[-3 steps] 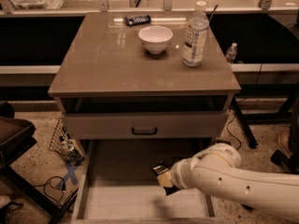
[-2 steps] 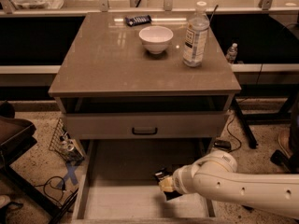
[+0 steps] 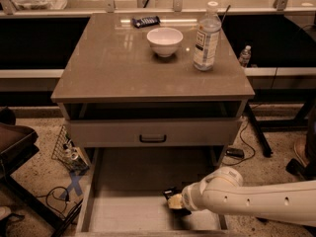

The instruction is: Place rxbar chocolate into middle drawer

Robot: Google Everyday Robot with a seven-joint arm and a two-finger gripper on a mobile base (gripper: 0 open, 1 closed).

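Observation:
The middle drawer is pulled out low at the front, a wide shallow grey tray with a pale floor. My gripper reaches in from the right on a white arm and is low over the drawer floor, right of its middle. It is shut on the rxbar chocolate, of which a small dark end shows on each side of the fingertips. The rest of the bar is hidden by the gripper.
A drawer front with a dark handle is closed above the tray. On the cabinet top stand a white bowl, a clear bottle and a dark blue wrapped bar. Cables and a wire basket lie on the floor to the left.
My gripper has moved down and slightly forward into the open drawer, with the dark bar still in it. Nothing on the cabinet top has moved.

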